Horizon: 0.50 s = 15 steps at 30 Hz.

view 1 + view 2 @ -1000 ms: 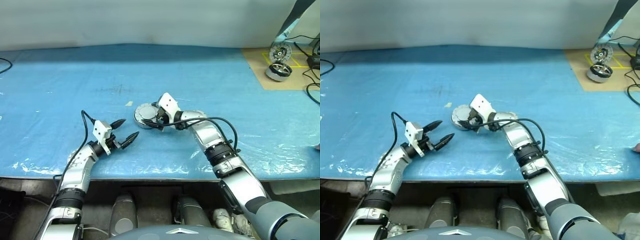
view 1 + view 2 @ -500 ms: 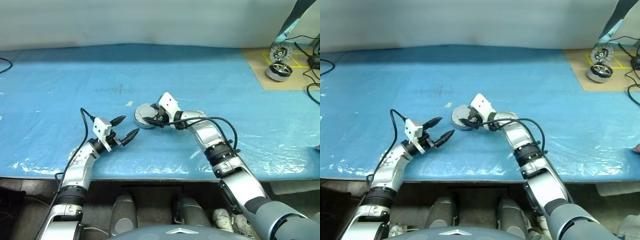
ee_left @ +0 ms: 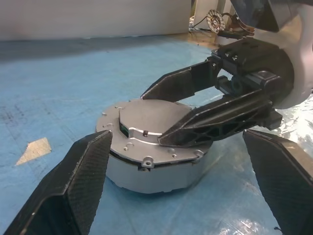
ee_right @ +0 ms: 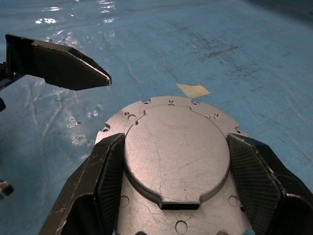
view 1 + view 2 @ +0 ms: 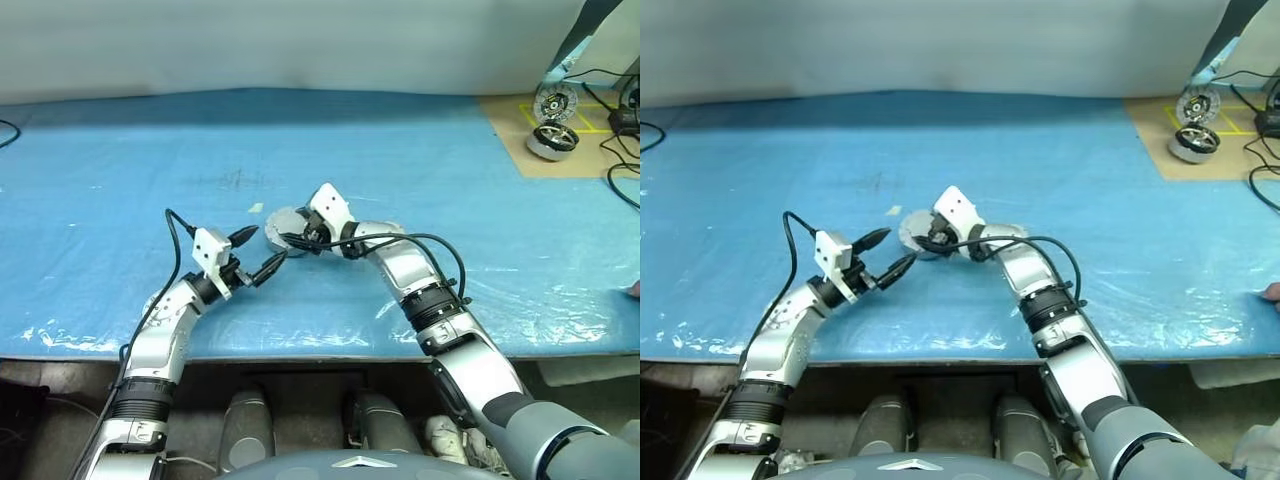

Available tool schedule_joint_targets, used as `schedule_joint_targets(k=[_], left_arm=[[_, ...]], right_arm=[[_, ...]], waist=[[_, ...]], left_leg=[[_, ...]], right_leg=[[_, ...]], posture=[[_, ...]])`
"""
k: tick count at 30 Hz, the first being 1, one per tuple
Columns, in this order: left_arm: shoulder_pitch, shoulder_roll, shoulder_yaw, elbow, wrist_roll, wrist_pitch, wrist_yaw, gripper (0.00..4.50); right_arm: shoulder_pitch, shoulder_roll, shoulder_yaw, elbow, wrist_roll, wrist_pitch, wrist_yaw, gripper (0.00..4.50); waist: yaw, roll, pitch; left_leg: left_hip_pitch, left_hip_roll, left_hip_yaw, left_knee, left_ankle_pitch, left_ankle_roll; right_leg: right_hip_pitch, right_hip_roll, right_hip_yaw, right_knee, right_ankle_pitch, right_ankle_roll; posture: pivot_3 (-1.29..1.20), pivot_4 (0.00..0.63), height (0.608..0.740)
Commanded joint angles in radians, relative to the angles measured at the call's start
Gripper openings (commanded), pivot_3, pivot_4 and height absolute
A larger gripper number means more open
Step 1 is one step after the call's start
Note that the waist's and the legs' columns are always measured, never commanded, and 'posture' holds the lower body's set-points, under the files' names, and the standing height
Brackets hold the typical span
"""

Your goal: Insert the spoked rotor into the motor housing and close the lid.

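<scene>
Our right gripper [image 4: 173,181] has narrowed its jaws since a second ago; they now clamp the raised centre of the lid [image 4: 176,152], seated on the motor housing [image 3: 151,171] mid-table. Our left gripper [image 5: 258,254] has risen toward the housing from 8 o'clock, jaws wide apart, empty. We judge closing nearly done. The rotor, presumably inside the closed housing, is hidden.
</scene>
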Motion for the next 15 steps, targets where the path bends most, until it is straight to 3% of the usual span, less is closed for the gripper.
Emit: schedule_joint_targets(k=[1,15], left_arm=[[0.008,0.003,0.001,-0.025,0.004,-0.015,0.007,4.5],[0.039,0.034,0.032,0.044,0.017,-0.063,0.02,4.5]], right_arm=[[-0.014,0.005,0.021,0.022,-0.024,0.003,-0.012,2.93],[-0.01,-0.004,0.027,0.07,-0.043,-0.02,-0.028,2.93]], waist=[[-0.005,0.0,0.0],[-0.008,0.0,0.0]], left_leg=[[0.0,0.0,0.0,0.0,0.0,0.0],[0.003,0.0,0.0,0.0,0.0,0.0]], right_leg=[[0.0,0.0,0.0,0.0,0.0,0.0],[0.002,0.0,0.001,0.0,0.0,0.0]], posture=[[0.0,0.15,0.74],[0.0,0.15,0.74]])
